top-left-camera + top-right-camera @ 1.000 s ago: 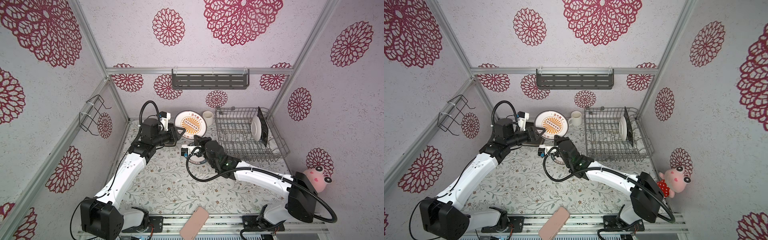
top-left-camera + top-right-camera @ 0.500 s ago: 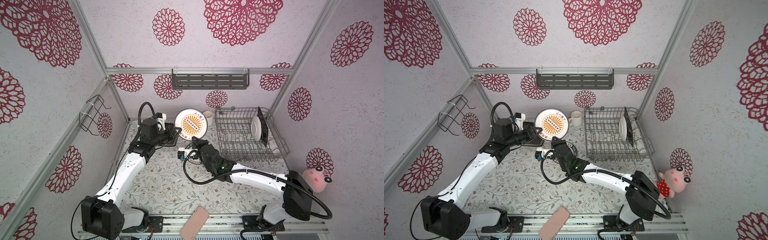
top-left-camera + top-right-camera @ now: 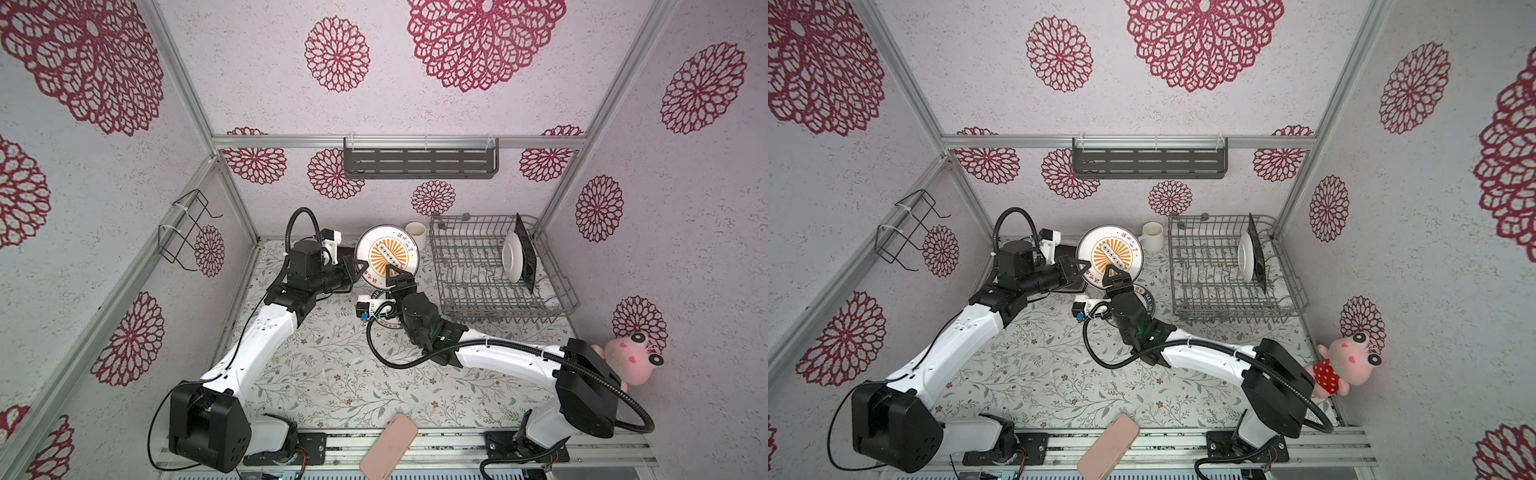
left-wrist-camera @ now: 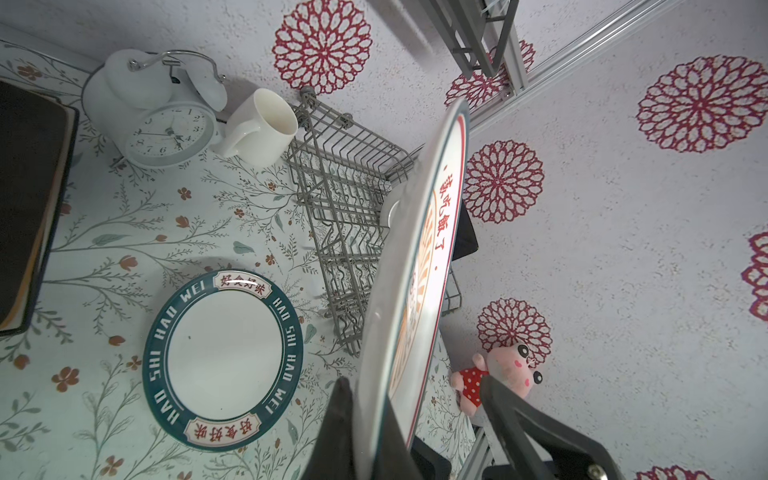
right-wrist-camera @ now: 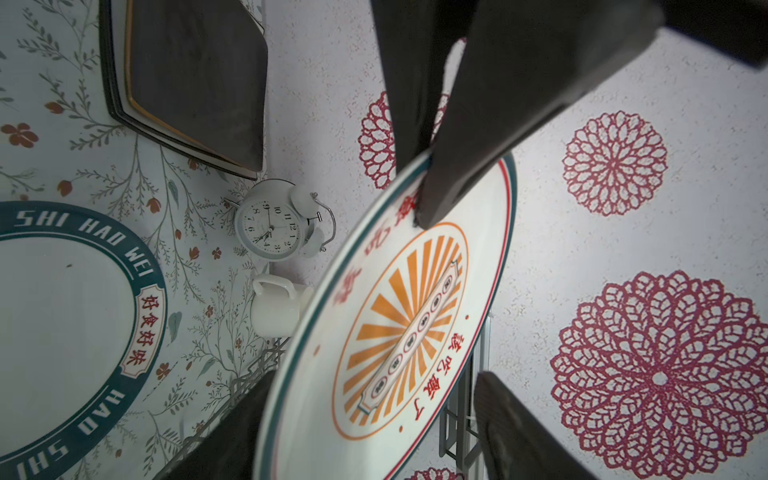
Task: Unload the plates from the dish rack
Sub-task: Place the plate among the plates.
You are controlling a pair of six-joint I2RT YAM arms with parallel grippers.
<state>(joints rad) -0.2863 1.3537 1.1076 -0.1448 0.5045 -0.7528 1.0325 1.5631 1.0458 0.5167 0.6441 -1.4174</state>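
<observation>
The round white sunburst plate stands on edge above the table, left of the dish rack. My left gripper is shut on its rim. My right gripper is open, with its fingers on either side of the plate's lower edge and a gap on one side. In the rack a small round white plate leans against a black-backed square plate. A lettered-rim plate lies flat on the table.
A stack of dark square plates lies at the back left. A white alarm clock and a white mug stand by the back wall. A pink plush sits at the right, and a pink slab at the front edge.
The left gripper closed on the sunburst plate's rim. The right gripper, shut on the plate before, has now opened. The plate has hardly moved.
</observation>
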